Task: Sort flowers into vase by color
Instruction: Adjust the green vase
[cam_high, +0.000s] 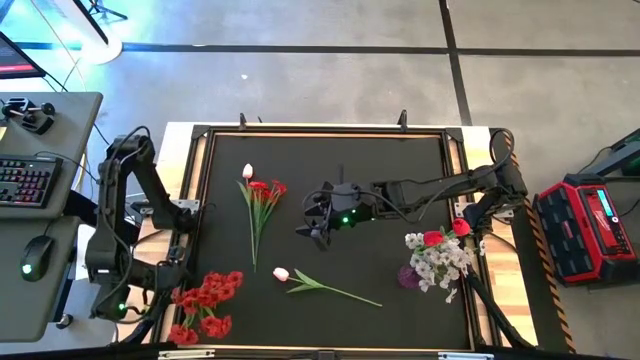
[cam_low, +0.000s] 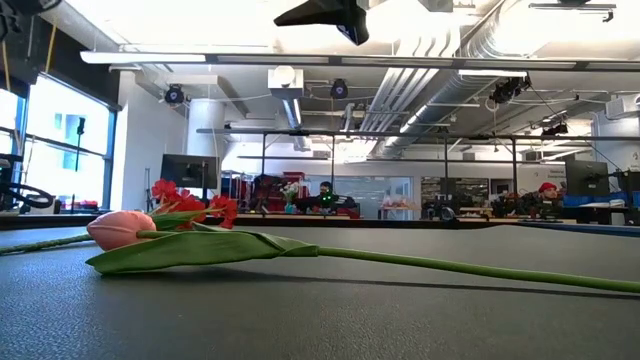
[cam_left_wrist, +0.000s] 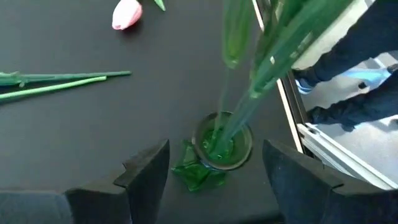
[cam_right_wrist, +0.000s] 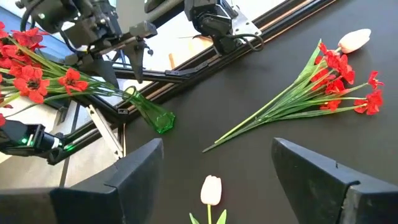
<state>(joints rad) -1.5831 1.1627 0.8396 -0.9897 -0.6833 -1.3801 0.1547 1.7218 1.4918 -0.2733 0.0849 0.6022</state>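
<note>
My left gripper (cam_left_wrist: 214, 180) is open at the table's near-left corner, directly over a green glass vase (cam_left_wrist: 221, 149) that holds red blossom sprigs (cam_high: 205, 298). Their stems rise between the fingers, and I see no touch. My right gripper (cam_right_wrist: 217, 180) hangs open above mid-table (cam_high: 311, 216). A pale pink tulip (cam_right_wrist: 211, 190) lies on its side under it (cam_high: 300, 280), filling the low view's foreground (cam_low: 120, 228). A red sprig (cam_high: 262, 200) with another tulip bud (cam_high: 247, 171) lies flat further left. White and red-pink flowers stand in a vase (cam_high: 437, 255) on the right.
The black mat is ringed by a raised wooden frame (cam_high: 195, 170). A desk with a keyboard and mouse (cam_high: 35, 255) sits past the left edge, and a red case (cam_high: 590, 230) lies past the right. Bare mat spans the far right part of the table.
</note>
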